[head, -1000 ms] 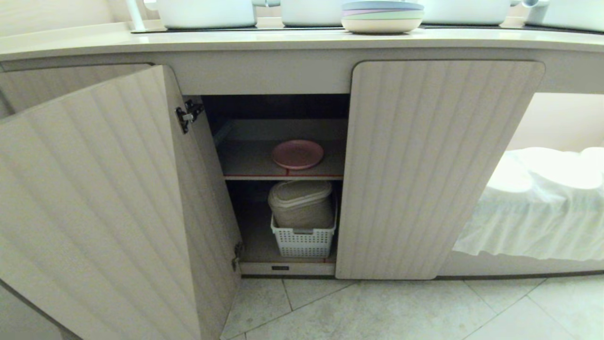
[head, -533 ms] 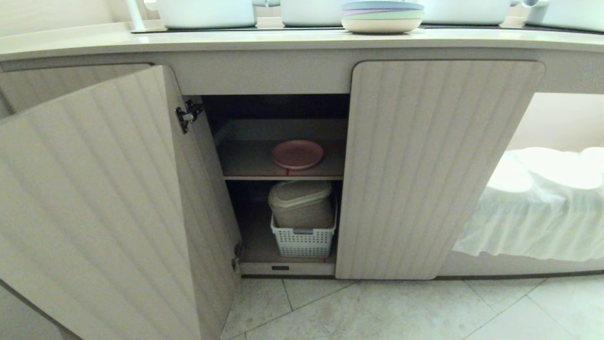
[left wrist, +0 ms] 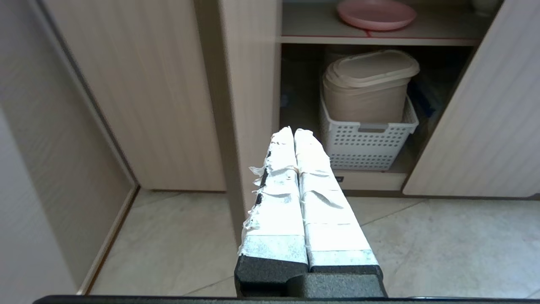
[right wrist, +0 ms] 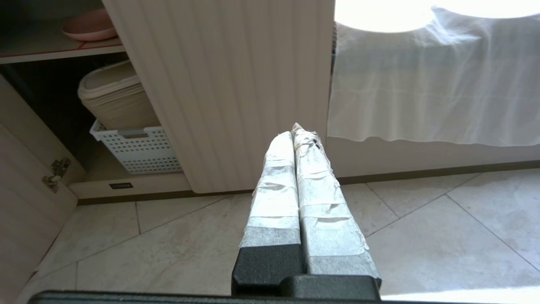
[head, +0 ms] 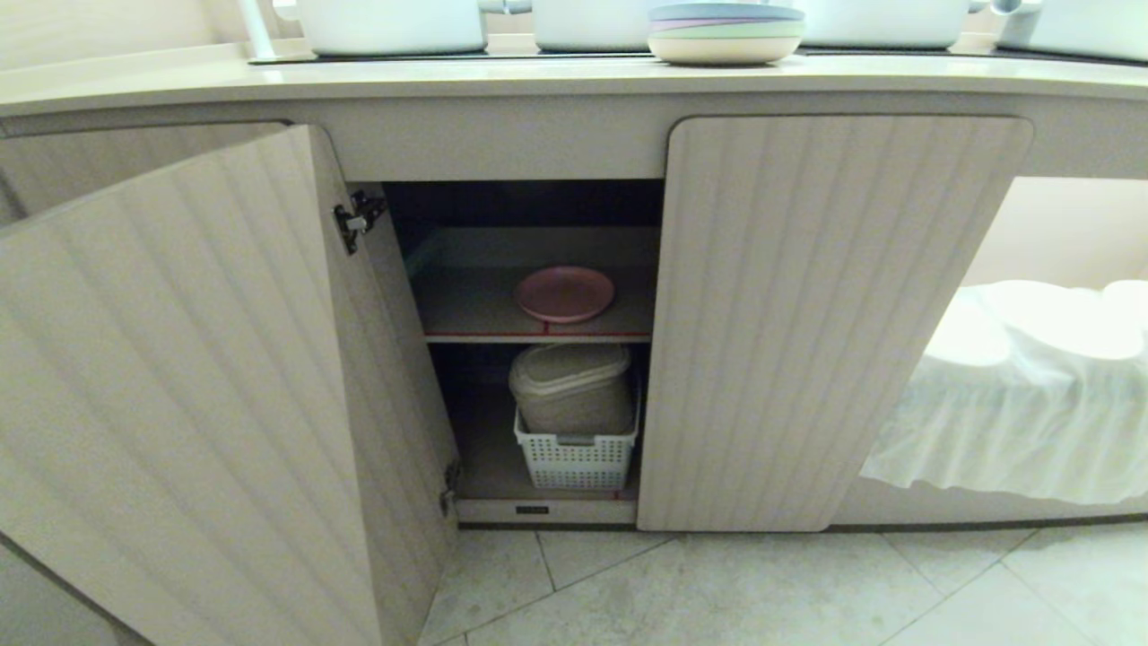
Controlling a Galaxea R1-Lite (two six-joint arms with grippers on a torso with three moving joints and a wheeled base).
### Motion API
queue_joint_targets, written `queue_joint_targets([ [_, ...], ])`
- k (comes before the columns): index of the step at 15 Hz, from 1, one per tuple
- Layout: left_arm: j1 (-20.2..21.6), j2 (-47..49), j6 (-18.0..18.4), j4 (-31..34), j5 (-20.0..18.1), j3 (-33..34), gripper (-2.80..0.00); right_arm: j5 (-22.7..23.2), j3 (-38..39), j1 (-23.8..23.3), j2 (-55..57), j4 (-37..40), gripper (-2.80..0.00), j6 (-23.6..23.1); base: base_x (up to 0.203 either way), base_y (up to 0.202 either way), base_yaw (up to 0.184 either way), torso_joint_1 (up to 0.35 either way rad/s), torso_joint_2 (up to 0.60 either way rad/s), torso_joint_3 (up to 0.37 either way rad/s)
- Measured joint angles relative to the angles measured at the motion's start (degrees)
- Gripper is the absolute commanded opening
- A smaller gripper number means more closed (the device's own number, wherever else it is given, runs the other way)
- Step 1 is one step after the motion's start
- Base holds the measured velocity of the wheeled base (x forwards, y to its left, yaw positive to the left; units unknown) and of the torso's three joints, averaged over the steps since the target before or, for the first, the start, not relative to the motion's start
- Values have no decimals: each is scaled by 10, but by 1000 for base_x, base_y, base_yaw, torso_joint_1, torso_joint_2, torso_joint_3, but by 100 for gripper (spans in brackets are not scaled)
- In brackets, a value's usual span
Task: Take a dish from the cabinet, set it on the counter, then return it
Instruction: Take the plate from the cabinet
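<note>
Still to start: reach through the open left door [head: 206,386] of the cabinet [head: 834,314], slide one finger under the pink plate [head: 564,293] at its 6 o'clock rim, lift level toward the worktop [head: 538,79]. Sits mid-shelf [head: 466,309], above basket [head: 577,453]. Left claw [left wrist: 294,131] and right claw [right wrist: 298,129]: pressed together, empty, touching nothing.

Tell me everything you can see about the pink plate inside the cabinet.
The pink plate is round and shallow with a low raised rim, matte, and looks like plastic or melamine. It is empty and lies flat, right way up, on the cabinet's upper grey shelf, near the red-edged front and towards the closed right-hand door. Only the shelf touches it. Nothing is stacked on it, and neither gripper is near it. Directly below it sits a lidded beige container in a white basket.
</note>
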Motion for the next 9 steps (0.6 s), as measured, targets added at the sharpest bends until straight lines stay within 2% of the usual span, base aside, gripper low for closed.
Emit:
queue_joint_targets([
  [3, 0, 0, 0, 1, 0, 0, -280, 0, 0, -1, 0, -1, -280, 0, -3, -66, 5, 2, 2, 1],
  [9, 0, 0, 0, 0, 0, 0, -280, 0, 0, 0, 0, 0, -280, 0, 0, -194, 1, 1, 3, 3],
])
